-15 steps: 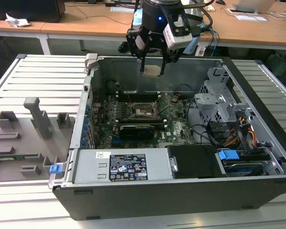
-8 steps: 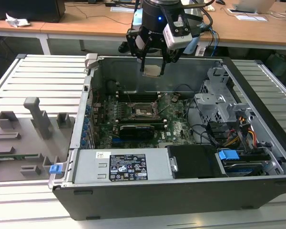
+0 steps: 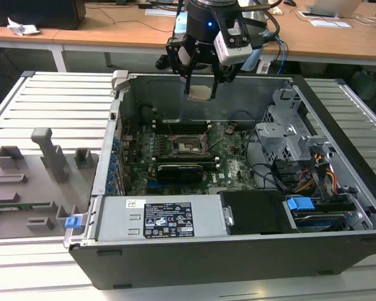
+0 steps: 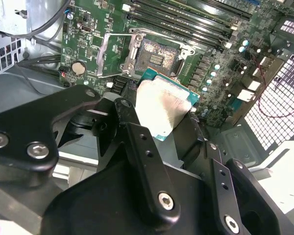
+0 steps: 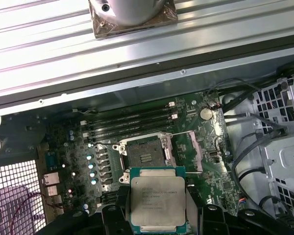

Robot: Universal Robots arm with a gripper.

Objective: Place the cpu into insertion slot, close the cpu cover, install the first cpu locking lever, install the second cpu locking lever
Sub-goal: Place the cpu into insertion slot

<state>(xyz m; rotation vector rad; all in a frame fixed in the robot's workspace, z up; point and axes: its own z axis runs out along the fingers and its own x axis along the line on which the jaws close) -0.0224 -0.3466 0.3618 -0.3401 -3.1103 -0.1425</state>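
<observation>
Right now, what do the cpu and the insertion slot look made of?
The cpu: top looks like metal, a dull silver-beige matte plate; its rim is green, likely circuit board. The insertion slot: black matte body, probably plastic, with a thin shiny metal frame around it; the centre's material is unclear.

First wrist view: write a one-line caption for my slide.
The gripper grips the cpu off the green motherboard, whose insertion slot sits empty.

PSU (image 3: 166,219), drive cage (image 3: 287,132) in open PC case (image 3: 238,266).
</observation>
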